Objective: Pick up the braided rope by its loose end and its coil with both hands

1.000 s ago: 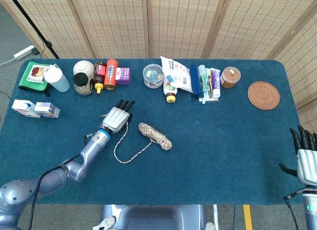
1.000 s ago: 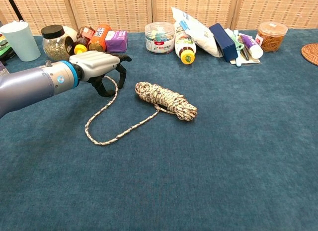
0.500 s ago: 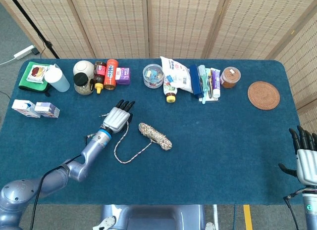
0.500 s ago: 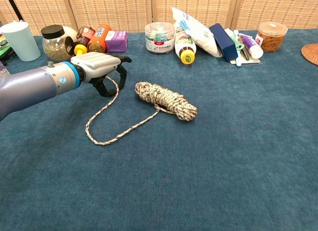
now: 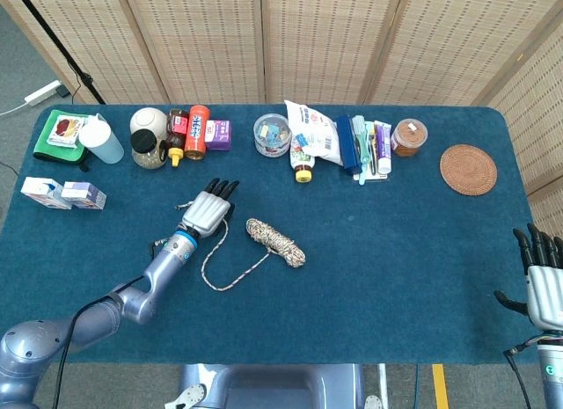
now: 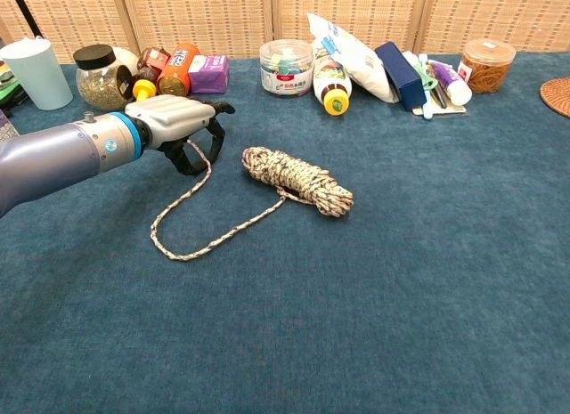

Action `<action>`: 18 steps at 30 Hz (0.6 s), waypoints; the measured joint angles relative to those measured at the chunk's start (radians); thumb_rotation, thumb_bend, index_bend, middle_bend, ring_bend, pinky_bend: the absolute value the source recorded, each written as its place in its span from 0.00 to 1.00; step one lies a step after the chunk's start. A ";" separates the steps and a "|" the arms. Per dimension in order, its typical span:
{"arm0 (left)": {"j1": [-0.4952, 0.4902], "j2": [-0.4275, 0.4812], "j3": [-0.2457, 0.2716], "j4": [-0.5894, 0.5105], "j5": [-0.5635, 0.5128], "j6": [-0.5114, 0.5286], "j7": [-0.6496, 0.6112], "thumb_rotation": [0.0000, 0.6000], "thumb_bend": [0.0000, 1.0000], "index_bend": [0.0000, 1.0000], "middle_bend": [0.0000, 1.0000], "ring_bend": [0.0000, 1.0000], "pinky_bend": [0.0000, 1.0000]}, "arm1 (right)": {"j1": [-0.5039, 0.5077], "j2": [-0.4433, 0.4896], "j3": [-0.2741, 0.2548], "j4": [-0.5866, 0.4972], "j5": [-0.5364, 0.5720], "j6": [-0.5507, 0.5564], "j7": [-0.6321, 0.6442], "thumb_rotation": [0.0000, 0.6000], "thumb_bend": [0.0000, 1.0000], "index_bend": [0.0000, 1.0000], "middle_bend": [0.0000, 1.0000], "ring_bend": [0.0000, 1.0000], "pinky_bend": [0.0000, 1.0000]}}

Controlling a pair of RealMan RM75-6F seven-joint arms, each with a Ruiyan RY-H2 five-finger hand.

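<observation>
The braided rope lies at mid-table, its coil (image 5: pixel 276 242) (image 6: pixel 298 180) flat on the blue cloth. A thin tail (image 5: pixel 220 273) (image 6: pixel 191 245) loops out to the left and runs up under my left hand (image 5: pixel 207 212) (image 6: pixel 174 118). That hand's dark fingers curl down around the loose end and pinch it just above the cloth. My right hand (image 5: pixel 545 281) hovers at the table's far right edge, fingers spread and holding nothing, well away from the coil. The chest view does not show it.
Jars, bottles and packets line the back edge: a spice jar (image 6: pixel 100 76), a plastic tub (image 6: pixel 285 67), a white bag (image 6: pixel 343 40). A pale cup (image 5: pixel 101 138) and small boxes (image 5: pixel 63 194) sit at the left, a woven coaster (image 5: pixel 468 169) at the right.
The left hand has barely shifted, and the rope's tail loop lies almost where it was. The coil and the right hand have barely moved.
</observation>
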 measured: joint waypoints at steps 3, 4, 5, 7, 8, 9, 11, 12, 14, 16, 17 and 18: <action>0.001 0.004 -0.001 -0.006 0.000 0.002 0.000 1.00 0.42 0.60 0.00 0.00 0.00 | 0.000 0.000 -0.001 -0.001 -0.001 0.000 -0.001 1.00 0.00 0.00 0.00 0.00 0.00; 0.002 0.006 -0.001 -0.009 0.000 0.004 0.000 1.00 0.43 0.60 0.00 0.00 0.00 | 0.000 0.000 -0.001 -0.001 -0.002 0.000 0.000 1.00 0.00 0.00 0.00 0.00 0.00; 0.002 0.008 -0.001 -0.012 0.000 0.004 0.000 1.00 0.44 0.60 0.00 0.00 0.00 | 0.000 0.000 -0.002 -0.002 -0.002 0.000 0.000 1.00 0.00 0.00 0.00 0.00 0.00; 0.003 0.012 -0.002 -0.018 0.000 0.006 0.001 1.00 0.46 0.60 0.00 0.00 0.00 | 0.000 0.001 -0.002 -0.002 -0.003 0.001 0.000 1.00 0.00 0.00 0.00 0.00 0.00; 0.003 0.015 -0.003 -0.022 -0.001 0.006 0.001 1.00 0.48 0.60 0.00 0.00 0.00 | 0.000 0.001 -0.002 -0.002 -0.003 0.001 0.000 1.00 0.00 0.00 0.00 0.00 0.00; 0.003 0.018 -0.004 -0.026 -0.001 0.007 0.001 1.00 0.49 0.60 0.00 0.00 0.00 | 0.000 0.001 -0.002 -0.003 -0.004 0.001 0.000 1.00 0.00 0.00 0.00 0.00 0.00; 0.004 0.027 -0.006 -0.040 -0.003 0.008 0.002 1.00 0.49 0.60 0.00 0.00 0.00 | 0.000 0.001 -0.002 -0.003 -0.004 0.002 -0.001 1.00 0.00 0.00 0.00 0.00 0.00; 0.004 0.032 -0.007 -0.047 -0.005 0.008 0.003 1.00 0.49 0.60 0.00 0.00 0.00 | 0.000 0.001 -0.003 -0.003 -0.005 0.001 -0.001 1.00 0.00 0.00 0.00 0.00 0.00; 0.005 0.045 -0.010 -0.068 -0.009 0.009 0.006 1.00 0.49 0.60 0.00 0.00 0.00 | 0.000 0.000 -0.005 -0.003 -0.006 -0.001 -0.002 1.00 0.00 0.00 0.00 0.00 0.00; 0.007 0.061 -0.013 -0.089 -0.014 0.010 0.010 1.00 0.50 0.60 0.00 0.00 0.00 | 0.001 -0.001 -0.006 -0.003 -0.006 -0.004 -0.003 1.00 0.00 0.00 0.00 0.00 0.00; 0.007 0.067 -0.014 -0.097 -0.016 0.009 0.012 1.00 0.50 0.60 0.00 0.00 0.00 | 0.002 -0.001 -0.007 -0.003 -0.006 -0.005 -0.004 1.00 0.00 0.00 0.00 0.00 0.00; 0.008 0.074 -0.014 -0.105 -0.018 0.009 0.014 1.00 0.50 0.60 0.00 0.00 0.00 | 0.002 -0.001 -0.007 -0.003 -0.006 -0.007 -0.006 1.00 0.00 0.00 0.00 0.00 0.00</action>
